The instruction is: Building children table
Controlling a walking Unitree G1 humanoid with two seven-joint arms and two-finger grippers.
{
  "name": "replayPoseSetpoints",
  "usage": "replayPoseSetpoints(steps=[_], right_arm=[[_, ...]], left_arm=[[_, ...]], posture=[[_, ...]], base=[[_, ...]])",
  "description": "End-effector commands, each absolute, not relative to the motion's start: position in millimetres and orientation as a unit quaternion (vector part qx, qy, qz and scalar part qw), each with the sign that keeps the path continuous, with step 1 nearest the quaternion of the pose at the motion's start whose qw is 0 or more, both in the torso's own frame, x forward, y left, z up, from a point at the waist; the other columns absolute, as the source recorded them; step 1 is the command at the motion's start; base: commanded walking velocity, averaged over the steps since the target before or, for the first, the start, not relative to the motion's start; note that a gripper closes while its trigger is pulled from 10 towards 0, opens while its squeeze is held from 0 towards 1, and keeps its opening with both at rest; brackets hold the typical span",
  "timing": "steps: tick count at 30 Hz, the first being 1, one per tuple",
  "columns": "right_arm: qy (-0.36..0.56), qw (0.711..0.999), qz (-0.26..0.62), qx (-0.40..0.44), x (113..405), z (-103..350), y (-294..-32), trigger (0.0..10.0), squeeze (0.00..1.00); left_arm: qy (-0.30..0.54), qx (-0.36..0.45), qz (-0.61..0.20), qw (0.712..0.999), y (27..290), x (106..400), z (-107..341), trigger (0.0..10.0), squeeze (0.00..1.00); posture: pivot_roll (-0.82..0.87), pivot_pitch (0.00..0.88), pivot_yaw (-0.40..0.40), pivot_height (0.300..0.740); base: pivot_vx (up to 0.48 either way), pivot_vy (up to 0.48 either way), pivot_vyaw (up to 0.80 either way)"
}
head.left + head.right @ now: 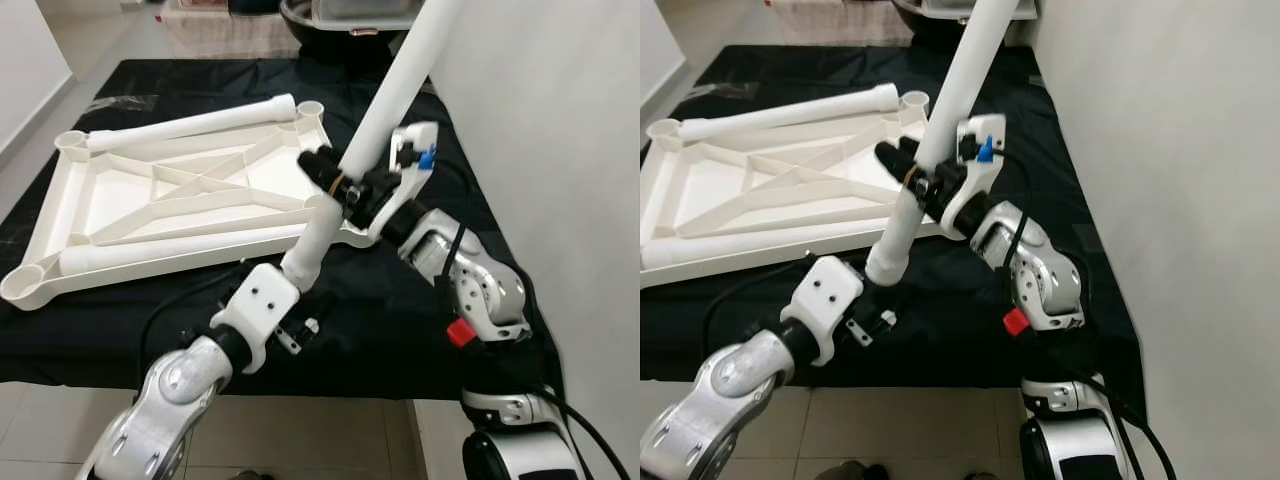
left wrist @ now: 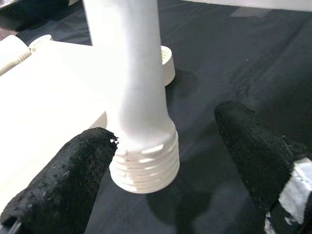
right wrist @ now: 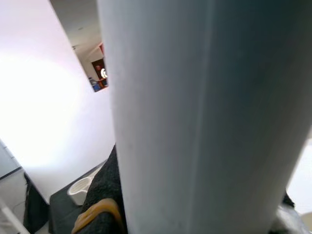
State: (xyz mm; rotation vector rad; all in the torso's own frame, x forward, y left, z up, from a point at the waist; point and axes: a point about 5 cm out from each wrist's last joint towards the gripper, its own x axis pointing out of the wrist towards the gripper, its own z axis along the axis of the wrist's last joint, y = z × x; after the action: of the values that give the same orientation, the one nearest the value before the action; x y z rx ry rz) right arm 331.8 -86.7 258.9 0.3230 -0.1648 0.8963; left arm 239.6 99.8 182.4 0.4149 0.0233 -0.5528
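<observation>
The right gripper [image 1: 345,185] clamped the white table leg [image 1: 385,110] mid-shaft, tilted over the black table [image 1: 420,330], while the left gripper [image 2: 165,156] stood spread around its threaded end, seemingly about to grip it.

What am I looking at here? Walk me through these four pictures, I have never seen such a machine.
It is a humanoid robot with two silver arms ending in black fingers. The two wide pictures come from its head, looking down; the other two from cameras on each wrist. An upside-down white tabletop lies on a black cloth, with two white legs lying loose on it. The right gripper is clamped on a third table leg, held slanted. The left gripper sits open around that leg's threaded end, one finger beside the threads.
</observation>
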Motion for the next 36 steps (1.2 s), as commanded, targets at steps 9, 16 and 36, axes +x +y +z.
replayPoseSetpoints(steps=[9, 16, 36], right_arm=[[-0.068, 0.838, 0.513, 0.171, 315, 262, -76, 10.0, 0.0], [-0.064, 0.825, 0.535, 0.172, 307, 261, -73, 10.0, 0.0], [-0.054, 0.81, 0.558, 0.173, 294, 256, -61, 10.0, 0.0]], left_arm=[[0.071, 0.246, -0.254, 0.933, 111, 245, 162, 10.0, 0.0], [0.072, 0.256, -0.236, 0.935, 116, 248, 159, 10.0, 0.0], [0.074, 0.224, -0.237, 0.942, 111, 249, 154, 10.0, 0.0]], posture=[[0.1, 0.037, -0.013, 0.74], [0.1, 0.029, -0.013, 0.74], [0.09, 0.039, -0.014, 0.74]], base=[[0.0, 0.0, 0.0], [0.0, 0.0, 0.0], [0.0, 0.0, 0.0]])
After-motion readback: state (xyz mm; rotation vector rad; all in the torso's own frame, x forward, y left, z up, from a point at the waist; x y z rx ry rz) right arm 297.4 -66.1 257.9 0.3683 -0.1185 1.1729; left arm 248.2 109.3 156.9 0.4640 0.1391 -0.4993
